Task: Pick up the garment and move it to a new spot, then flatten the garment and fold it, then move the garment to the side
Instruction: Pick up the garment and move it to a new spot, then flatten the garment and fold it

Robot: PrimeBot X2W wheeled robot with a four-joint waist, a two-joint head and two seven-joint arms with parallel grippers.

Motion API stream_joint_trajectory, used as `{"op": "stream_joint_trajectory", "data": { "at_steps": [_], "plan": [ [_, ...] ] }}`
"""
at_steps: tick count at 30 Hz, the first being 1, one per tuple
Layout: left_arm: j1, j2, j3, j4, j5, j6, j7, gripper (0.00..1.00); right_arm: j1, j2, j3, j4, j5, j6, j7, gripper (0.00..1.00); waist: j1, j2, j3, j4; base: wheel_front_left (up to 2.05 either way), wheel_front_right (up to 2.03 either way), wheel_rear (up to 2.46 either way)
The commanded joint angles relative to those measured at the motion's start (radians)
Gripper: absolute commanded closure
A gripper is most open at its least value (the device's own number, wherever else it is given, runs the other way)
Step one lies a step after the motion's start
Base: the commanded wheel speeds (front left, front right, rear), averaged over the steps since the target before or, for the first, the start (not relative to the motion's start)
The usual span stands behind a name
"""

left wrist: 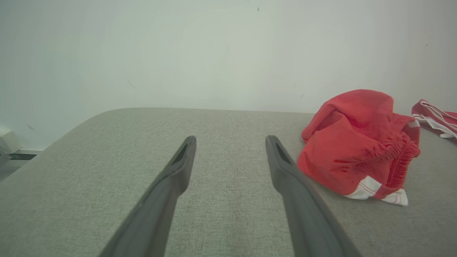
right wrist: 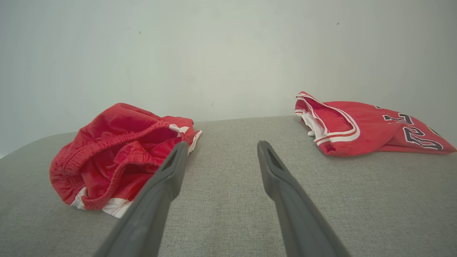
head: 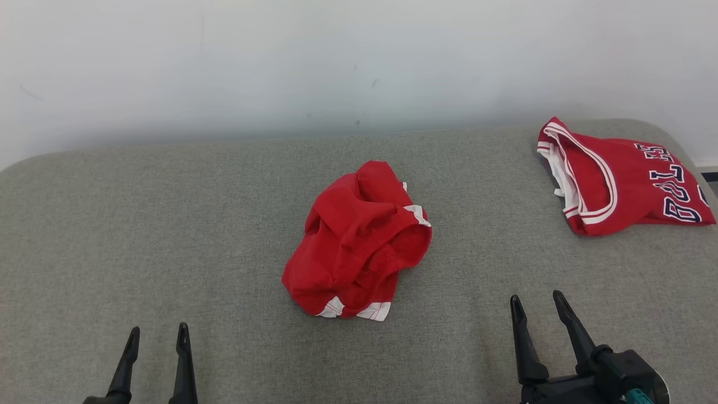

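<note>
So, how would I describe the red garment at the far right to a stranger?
Start from the grey padded surface below the pale wall and go to its far right corner. There the jersey lies fairly flat, apart from the crumpled red garment in the middle. Only the jersey bears dark, white-outlined lettering and striped red-and-white trim.

The head view looks forward and down from above the pad [head: 140, 224] toward the wall [head: 280, 62], with the left gripper [head: 158, 329] and right gripper [head: 535, 296] at its bottom edge. Both wrist views sit low, close over the pad, facing that wall along their own fingers. The left has the shorts [left wrist: 357, 142] on its right, the right on its left. All three share shorts and jersey [right wrist: 357, 125].
</note>
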Motion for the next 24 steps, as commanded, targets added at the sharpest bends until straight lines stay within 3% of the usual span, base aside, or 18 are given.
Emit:
{"op": "stream_joint_trajectory", "data": {
  "at_steps": [1,24],
  "plan": [
    [0.005,-0.004,0.002,0.003,0.012,-0.005,-0.003,0.00,0.008,0.001,0.002,0.002,0.004,-0.003,-0.001,0.00,-0.0001,0.0000,0.000,-0.001,0.00,0.00,0.00],
    [0.019,-0.016,0.008,0.023,0.037,-0.021,-0.003,0.00,0.013,0.001,0.010,0.007,0.002,-0.003,0.000,0.00,-0.0001,0.0000,0.002,0.007,0.00,0.00,0.00]
  ]
}}
